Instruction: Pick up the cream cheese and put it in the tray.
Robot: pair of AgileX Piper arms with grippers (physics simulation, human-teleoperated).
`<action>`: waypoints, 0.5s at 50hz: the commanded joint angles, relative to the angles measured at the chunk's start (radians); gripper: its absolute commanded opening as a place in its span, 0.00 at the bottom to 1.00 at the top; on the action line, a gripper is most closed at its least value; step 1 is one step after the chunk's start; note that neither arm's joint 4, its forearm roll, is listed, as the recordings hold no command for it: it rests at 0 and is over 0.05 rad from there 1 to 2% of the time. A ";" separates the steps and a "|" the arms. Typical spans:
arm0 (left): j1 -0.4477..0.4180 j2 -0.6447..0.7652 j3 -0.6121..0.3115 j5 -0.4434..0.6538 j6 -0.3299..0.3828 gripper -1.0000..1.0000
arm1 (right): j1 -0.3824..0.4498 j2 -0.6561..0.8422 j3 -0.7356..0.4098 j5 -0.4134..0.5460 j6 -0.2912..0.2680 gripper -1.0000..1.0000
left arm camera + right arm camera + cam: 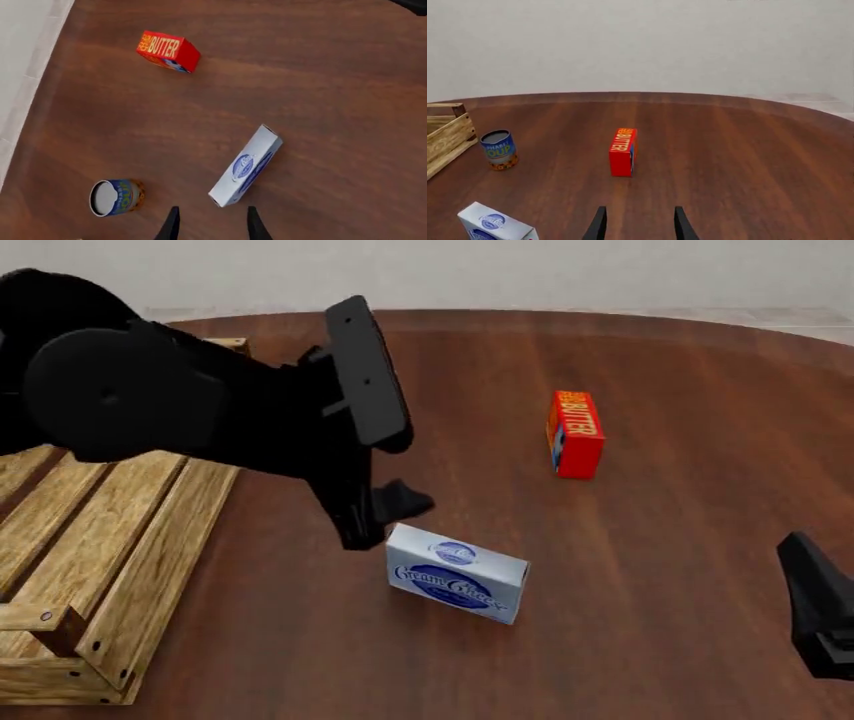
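While the black left gripper (210, 227) hangs just over the box with its two fingers spread apart and nothing between them, the good way is to come straight down and close on the thin sides. The flat pale blue-white cream cheese box (457, 573) stands on its long edge near the middle of the brown wooden table (667, 540), so a bump could tip it. It has a dark blue oval label with white curly writing. The big light-wood slatted tray (94, 540) sits at the table's left edge, near the box. The black right gripper (637, 227) waits open and holding nothing, well apart.
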 commanded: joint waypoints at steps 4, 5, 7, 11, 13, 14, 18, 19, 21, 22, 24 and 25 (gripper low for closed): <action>-0.006 0.094 0.044 -0.071 0.091 1.00 | 0.001 -0.005 -0.001 0.006 -0.005 1.00; -0.006 0.093 0.044 -0.071 0.091 1.00 | 0.001 -0.005 -0.001 0.006 -0.005 1.00; -0.006 0.102 0.054 -0.092 0.095 1.00 | 0.001 -0.003 0.000 0.003 -0.004 1.00; -0.017 0.087 0.072 -0.146 0.118 1.00 | 0.002 0.000 0.001 -0.001 -0.002 1.00; -0.027 0.086 0.069 -0.148 0.111 1.00 | 0.003 0.000 0.002 -0.002 -0.002 1.00; -0.030 0.087 0.077 -0.152 0.115 1.00 | 0.003 0.001 0.002 -0.004 -0.002 1.00; -0.041 0.093 0.089 -0.156 0.108 1.00 | 0.003 0.005 0.003 -0.007 -0.002 1.00; -0.043 0.094 0.090 -0.157 0.108 1.00 | 0.003 0.005 0.003 -0.007 -0.002 1.00; -0.053 0.096 0.098 -0.159 0.108 1.00 | 0.003 0.005 0.003 -0.007 -0.003 1.00; -0.069 0.089 0.125 -0.173 0.134 1.00 | 0.004 0.006 0.003 -0.007 -0.003 1.00; -0.062 0.093 0.131 -0.179 0.141 1.00 | 0.004 0.005 0.002 -0.007 -0.003 1.00; -0.053 0.098 0.122 -0.176 0.131 1.00 | 0.004 0.005 0.002 -0.006 -0.003 1.00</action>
